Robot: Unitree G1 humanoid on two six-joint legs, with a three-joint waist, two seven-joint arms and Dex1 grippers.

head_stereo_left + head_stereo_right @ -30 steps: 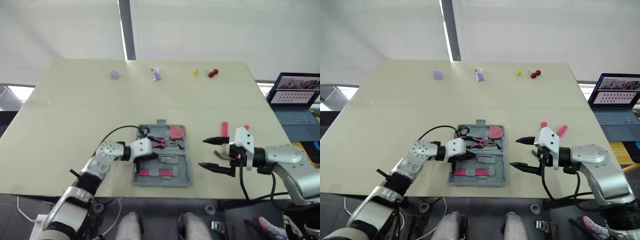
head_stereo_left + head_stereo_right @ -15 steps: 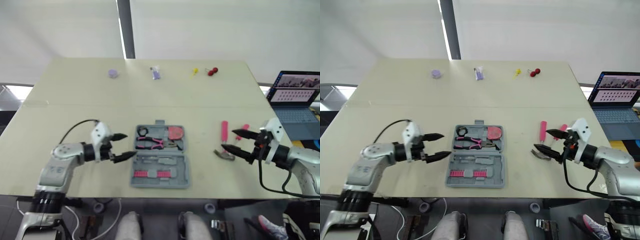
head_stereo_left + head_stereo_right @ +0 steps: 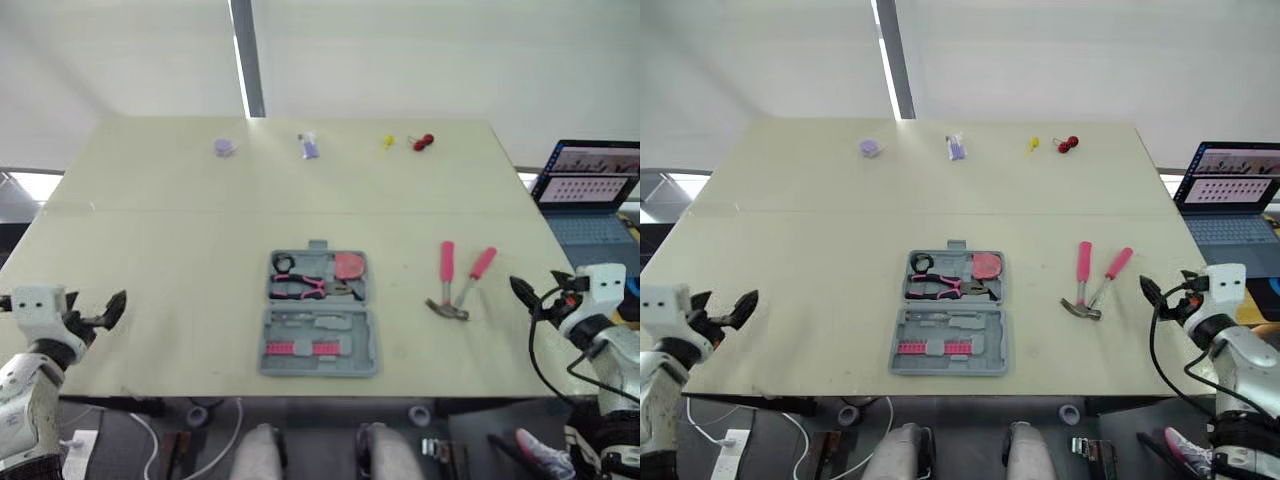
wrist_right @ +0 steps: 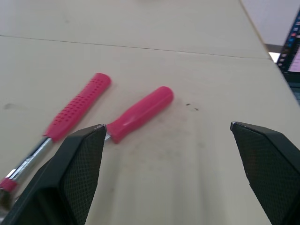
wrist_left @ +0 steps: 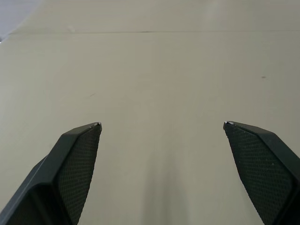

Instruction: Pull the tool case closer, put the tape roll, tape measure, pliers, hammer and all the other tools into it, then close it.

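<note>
The grey tool case [image 3: 320, 326] lies open at the table's near middle. Its far half holds pink pliers [image 3: 306, 287] and a round pink tool [image 3: 350, 266]; the near half shows pink bits. To the right of the case lie two pink-handled tools [image 3: 447, 266] [image 3: 481, 265] side by side, with a hammer head [image 3: 447, 311] at their near ends. My left gripper [image 3: 100, 312] hangs open at the table's left edge, over bare tabletop [image 5: 161, 70]. At the right edge my right gripper [image 3: 535, 292] stands open and empty, with both pink handles [image 4: 77, 111] [image 4: 140, 112] just beyond its fingers.
Along the far edge sit a purple roll [image 3: 225, 147], a small purple item [image 3: 311, 148], a yellow piece [image 3: 388, 143] and red pieces [image 3: 424, 142]. An open laptop [image 3: 590, 190] stands off the table's right side.
My left gripper has opened, left the case and drawn back to the table's left edge. The right gripper has pulled away from the hammer to the right edge.
</note>
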